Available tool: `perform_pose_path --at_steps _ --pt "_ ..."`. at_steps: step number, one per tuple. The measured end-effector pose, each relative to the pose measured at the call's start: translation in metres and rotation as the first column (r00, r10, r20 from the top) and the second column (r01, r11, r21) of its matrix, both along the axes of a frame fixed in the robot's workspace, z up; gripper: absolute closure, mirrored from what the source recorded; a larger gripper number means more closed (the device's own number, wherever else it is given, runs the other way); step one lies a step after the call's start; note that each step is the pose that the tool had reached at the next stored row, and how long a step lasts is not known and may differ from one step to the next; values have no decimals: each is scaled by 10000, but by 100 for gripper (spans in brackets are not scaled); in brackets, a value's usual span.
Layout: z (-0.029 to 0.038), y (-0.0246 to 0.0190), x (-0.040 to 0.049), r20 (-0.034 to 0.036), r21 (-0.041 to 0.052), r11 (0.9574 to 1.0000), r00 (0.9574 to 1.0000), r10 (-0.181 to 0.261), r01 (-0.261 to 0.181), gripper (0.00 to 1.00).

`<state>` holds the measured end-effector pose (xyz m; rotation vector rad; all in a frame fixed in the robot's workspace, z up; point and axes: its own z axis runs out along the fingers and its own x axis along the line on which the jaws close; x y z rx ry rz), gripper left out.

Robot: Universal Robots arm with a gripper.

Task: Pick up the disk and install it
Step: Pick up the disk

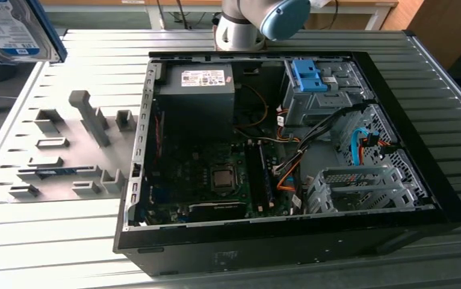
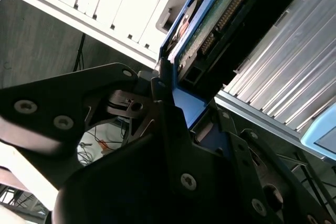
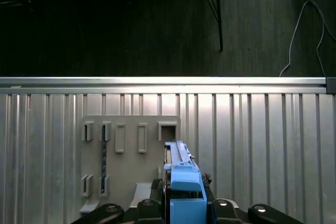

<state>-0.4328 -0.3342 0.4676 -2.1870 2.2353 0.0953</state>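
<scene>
The gripper (image 2: pixel 191 109) is shut tight on the disk (image 2: pixel 220 19), pinching its blue side rails. In the exterior view the disk (image 1: pixel 9 30) hangs up in the air at the exterior view's left, near the corner edge of the surface (image 1: pixel 54 253), w/ free room all round. The open PC case (image 1: pixel 295 247) sits well apart. A grey holder plate (image 1: pixel 70 156) w/ slots lies just beside the case.

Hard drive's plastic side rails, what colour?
Bright blue rails on the silver-grey disk; shows best in first wrist view.
</scene>
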Motion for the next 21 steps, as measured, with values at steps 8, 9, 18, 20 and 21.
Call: perform_pose_path --at_steps 8,9,18,20,21 --pt "46 -56 0 -1 -9 10000 10000 0 0 64" --pt "59 -62 0 -2 -10 10000 10000 0 0 64" --pt "300 -90 0 -3 -10 10000 10000 0 0 64" --pt "305 -119 0 -3 -10 10000 10000 1 -1 64" --pt "305 -139 0 -3 -10 10000 10000 1 -1 64"
